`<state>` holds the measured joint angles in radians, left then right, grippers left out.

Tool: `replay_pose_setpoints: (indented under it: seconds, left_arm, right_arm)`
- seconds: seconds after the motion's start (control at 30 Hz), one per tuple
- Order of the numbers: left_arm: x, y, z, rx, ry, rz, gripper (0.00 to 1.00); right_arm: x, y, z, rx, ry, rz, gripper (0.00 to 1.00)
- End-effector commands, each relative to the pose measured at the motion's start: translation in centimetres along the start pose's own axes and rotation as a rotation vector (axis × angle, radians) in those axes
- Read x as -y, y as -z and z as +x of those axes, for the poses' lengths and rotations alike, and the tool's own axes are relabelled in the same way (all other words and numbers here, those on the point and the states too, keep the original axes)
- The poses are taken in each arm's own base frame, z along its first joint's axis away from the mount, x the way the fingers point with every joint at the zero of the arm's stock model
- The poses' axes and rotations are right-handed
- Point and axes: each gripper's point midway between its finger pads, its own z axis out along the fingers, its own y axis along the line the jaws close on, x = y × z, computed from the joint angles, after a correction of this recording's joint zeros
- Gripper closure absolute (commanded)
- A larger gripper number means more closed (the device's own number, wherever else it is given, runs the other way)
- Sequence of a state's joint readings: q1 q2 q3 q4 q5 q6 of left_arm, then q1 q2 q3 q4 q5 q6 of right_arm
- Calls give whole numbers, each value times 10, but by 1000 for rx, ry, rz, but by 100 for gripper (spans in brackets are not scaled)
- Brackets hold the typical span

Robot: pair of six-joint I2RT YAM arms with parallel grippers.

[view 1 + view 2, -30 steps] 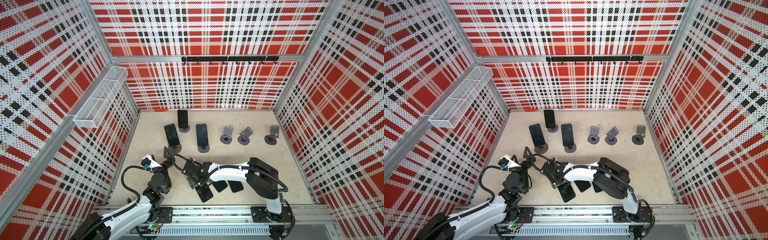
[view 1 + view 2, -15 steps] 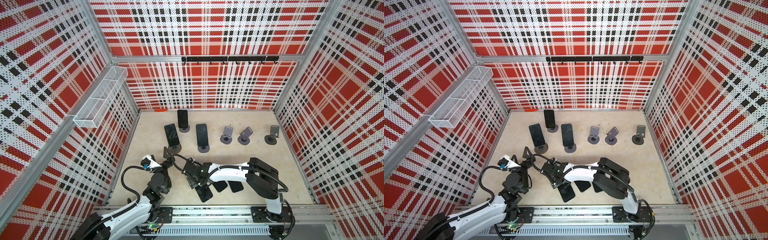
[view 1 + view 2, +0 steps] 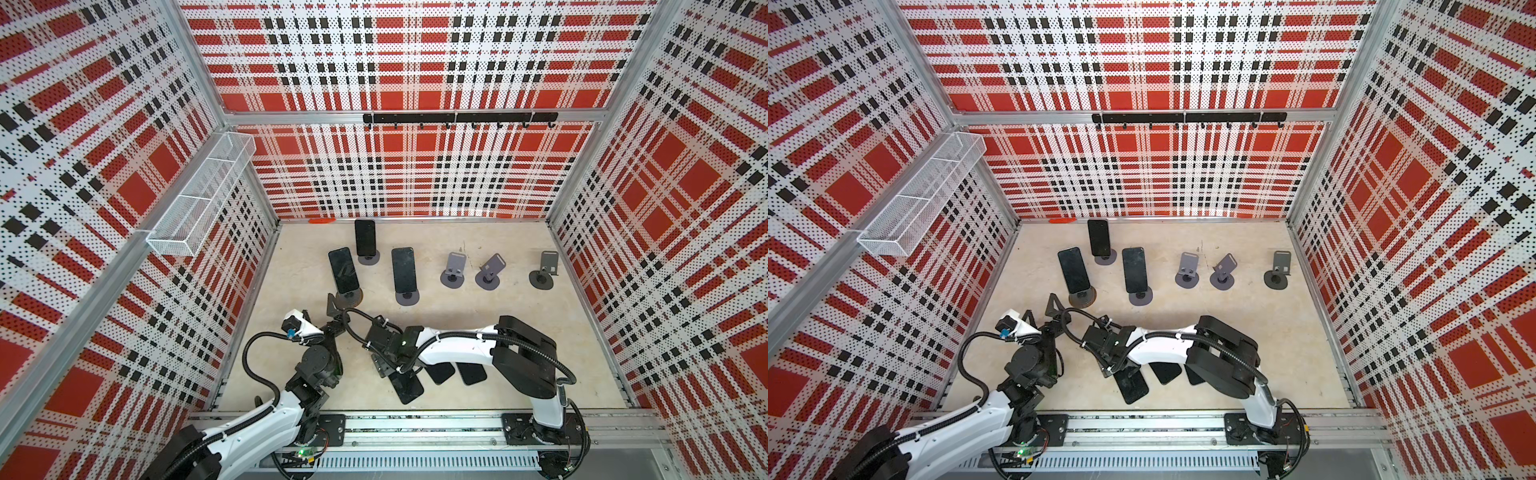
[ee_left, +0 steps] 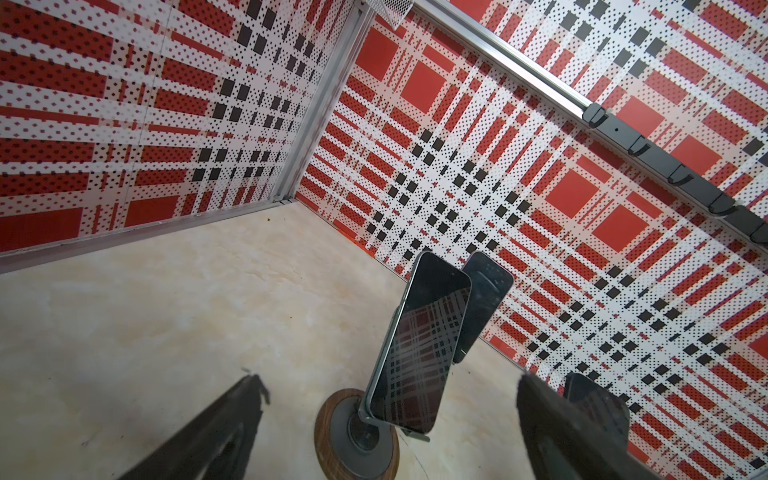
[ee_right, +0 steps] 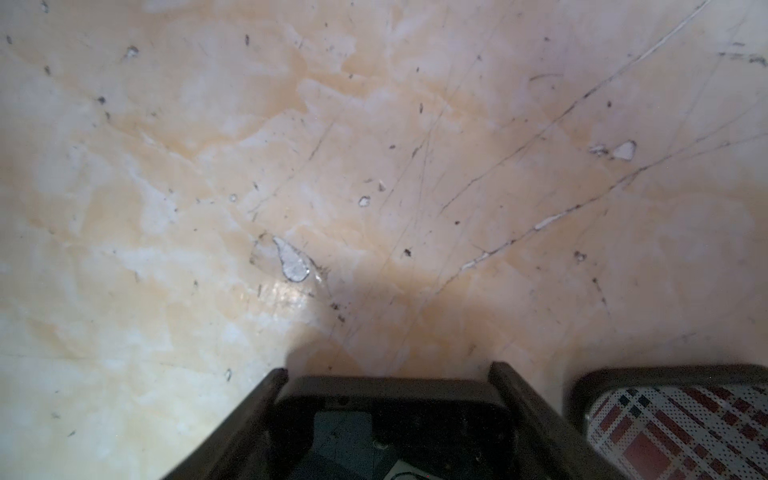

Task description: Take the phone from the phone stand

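Three dark phones stand on phone stands at mid-table: the nearest phone (image 3: 343, 270) on a wood-rimmed stand (image 3: 349, 298), one behind it (image 3: 365, 237), and one to the right (image 3: 404, 270). My left gripper (image 3: 322, 313) is open just in front of the nearest phone (image 4: 419, 353), its fingers wide on either side and not touching it. Low over the table near the front, my right gripper (image 3: 384, 368) is open over the end of another phone (image 3: 407, 386), which lies flat. In the right wrist view that phone (image 5: 390, 399) fills the space between the fingers.
Three empty grey stands (image 3: 454, 270) (image 3: 490, 272) (image 3: 545, 270) stand in a row at the right. Two more phones (image 3: 440, 372) (image 3: 471, 372) lie flat under the right arm. A white wire basket (image 3: 199, 195) hangs on the left wall, and a black hook rail (image 3: 457, 118) on the back wall.
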<state>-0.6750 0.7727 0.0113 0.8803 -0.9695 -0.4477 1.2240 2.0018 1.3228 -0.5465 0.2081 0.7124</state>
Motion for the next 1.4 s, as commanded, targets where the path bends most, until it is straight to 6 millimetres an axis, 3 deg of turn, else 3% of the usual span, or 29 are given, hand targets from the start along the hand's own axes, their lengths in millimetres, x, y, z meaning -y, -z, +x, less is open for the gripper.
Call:
replay_pose_setpoints:
  seconds: [0.0,0.53,0.63,0.93,1.07,1.23,1.37]
  left_arm:
    - [-3,0,3,-8,-21,-7,2]
    - [-5,0,4,-7,-22,-18,2]
    - [-4,0,5,-12,-25,-14,2]
    - [4,-2,2,-14,-22,10,2]
    - [11,-5,0,-22,-14,14,2]
    - [30,-13,3,-83,-40,22,2]
    - [53,-18,14,-157,15,90,2]
  right_arm:
    - [-1,-30,46,-146,18,4,22]
    - [-4,-28,40,-136,42,7,21]
    - [-8,-22,34,-108,40,-20,16]
    - [-11,22,-13,87,-16,-78,12]
    - [5,47,-41,215,-41,-70,7]
    - [45,73,-70,348,-112,-50,5]
    - [75,105,-99,485,-121,-25,5]
